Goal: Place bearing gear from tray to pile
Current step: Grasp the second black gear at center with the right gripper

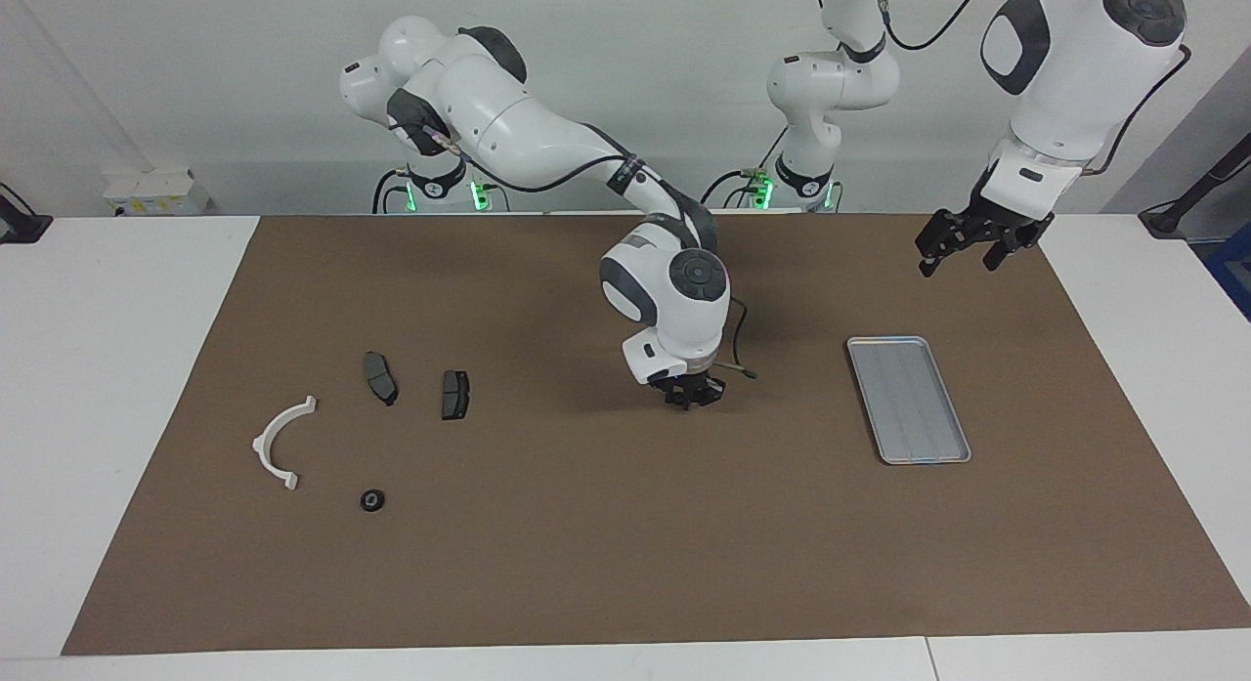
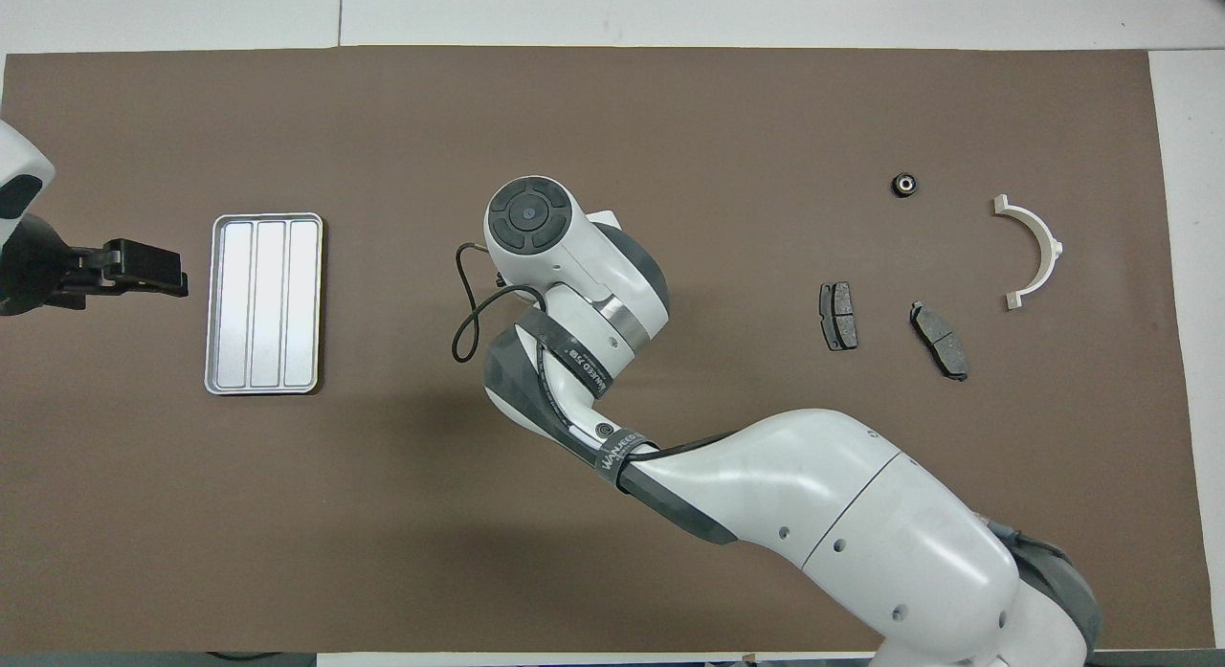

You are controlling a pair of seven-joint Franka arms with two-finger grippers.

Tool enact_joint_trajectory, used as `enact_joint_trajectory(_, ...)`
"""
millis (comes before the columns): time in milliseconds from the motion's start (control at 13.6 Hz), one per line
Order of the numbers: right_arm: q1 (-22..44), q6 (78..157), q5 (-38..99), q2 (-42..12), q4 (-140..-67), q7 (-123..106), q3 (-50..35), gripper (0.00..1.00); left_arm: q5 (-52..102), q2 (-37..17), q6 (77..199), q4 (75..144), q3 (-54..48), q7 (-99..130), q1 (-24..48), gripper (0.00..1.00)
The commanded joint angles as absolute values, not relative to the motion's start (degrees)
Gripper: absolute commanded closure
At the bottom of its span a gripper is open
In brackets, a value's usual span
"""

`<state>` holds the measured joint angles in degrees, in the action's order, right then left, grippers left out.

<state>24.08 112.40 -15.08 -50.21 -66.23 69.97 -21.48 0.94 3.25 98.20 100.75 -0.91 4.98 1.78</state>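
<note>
One view hides right fingers, perhaps closed

In the overhead view the right gripper is hidden under its own wrist, so nothing between the fingers shows there. In the facing view any part in it is too small to tell. The left gripper shows beside the tray, its arm cut off by the edge.
</note>
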Motion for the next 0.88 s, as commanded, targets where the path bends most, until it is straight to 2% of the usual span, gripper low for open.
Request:
enact_joint_trajectory(0, 23.4, 113.3, -16.2, -50.6, -67.5, 68.8, -21.7, 0.88, 1.1, 4.0, 96.6, 100.2, -1.1, 4.0, 1.2, 0.0)
enact_joint_trajectory(147, 23.3, 113.3, -16.0, -50.6, -67.5, 68.6, -21.7, 1.0, 1.1, 4.0, 96.6, 100.3, -1.0, 4.0, 1.3, 0.0)
enact_joint_trajectory(293, 22.8, 112.9, -15.7, -50.6, -67.3, 67.4, -21.7, 1.0, 1.1, 4.0, 96.6, 100.3, -1.0, 4.0, 1.2, 0.0)
enact_joint_trajectory(513, 20.7, 108.1, -15.3, -49.8, -66.7, 63.6, -22.6, 1.0, 1.1, 4.0, 96.6, 100.3, -1.0, 4.0, 1.2, 0.0)
enact_joint_trajectory(806, 14.8, 97.5, -11.8, -46.4, -61.7, 53.1, -24.0, 1.0, 1.1, 4.0, 96.8, 100.3, -1.0, 4.0, 1.2, 0.0)
